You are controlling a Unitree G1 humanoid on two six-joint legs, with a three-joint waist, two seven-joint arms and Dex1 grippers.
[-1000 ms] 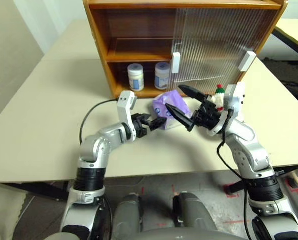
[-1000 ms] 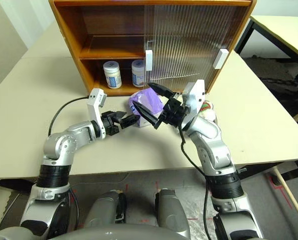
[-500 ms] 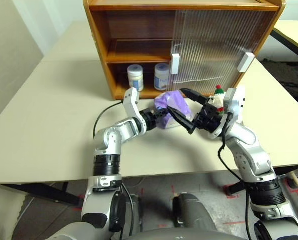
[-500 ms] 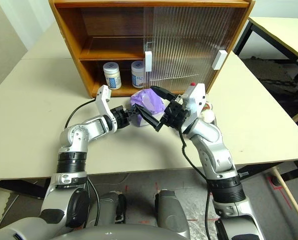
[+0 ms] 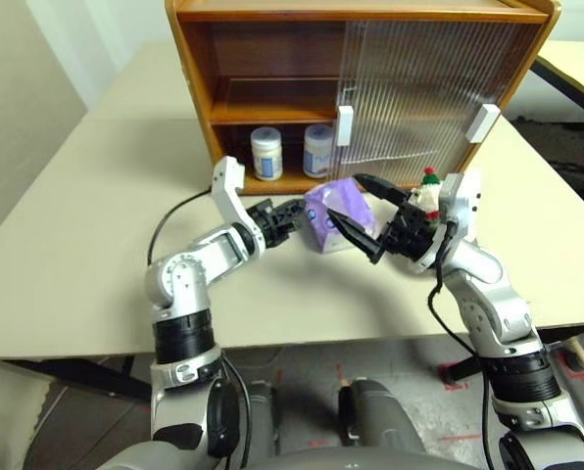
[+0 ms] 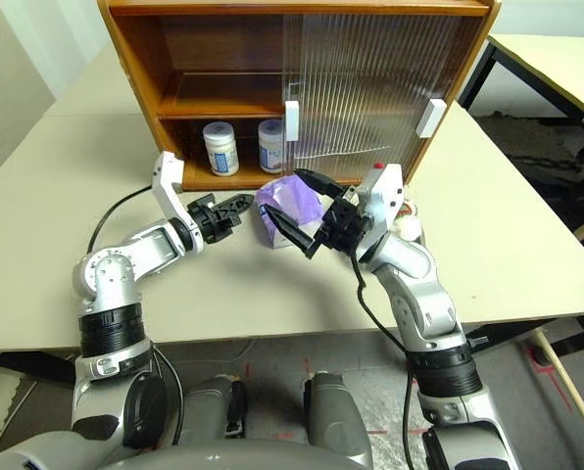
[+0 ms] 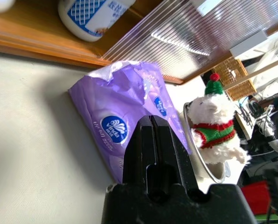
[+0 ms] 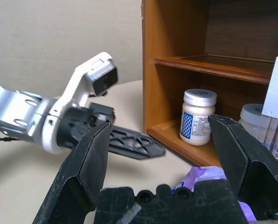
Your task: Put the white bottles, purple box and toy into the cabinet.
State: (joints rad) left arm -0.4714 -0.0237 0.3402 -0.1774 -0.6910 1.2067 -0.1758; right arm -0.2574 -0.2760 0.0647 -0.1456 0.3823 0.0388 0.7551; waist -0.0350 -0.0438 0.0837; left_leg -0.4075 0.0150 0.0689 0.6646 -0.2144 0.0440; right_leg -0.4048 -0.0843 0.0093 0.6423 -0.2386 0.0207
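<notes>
Two white bottles stand on the lower shelf of the cabinet, in its open left half. The purple box lies on the table just in front of that shelf. My left gripper is shut on nothing, its tips a little to the left of the box; the left wrist view has the purple box just past them. My right gripper is open, with one finger above the box's right side and one in front. The toy stands behind the right hand.
The ribbed sliding doors cover the cabinet's right half. The toy sits in a shallow metal bowl right of the box. Bare table stretches to the left and the front. Another table stands at the far right.
My left gripper has shut and drawn back up and to the left, away from the purple box. The right arm has not moved.
</notes>
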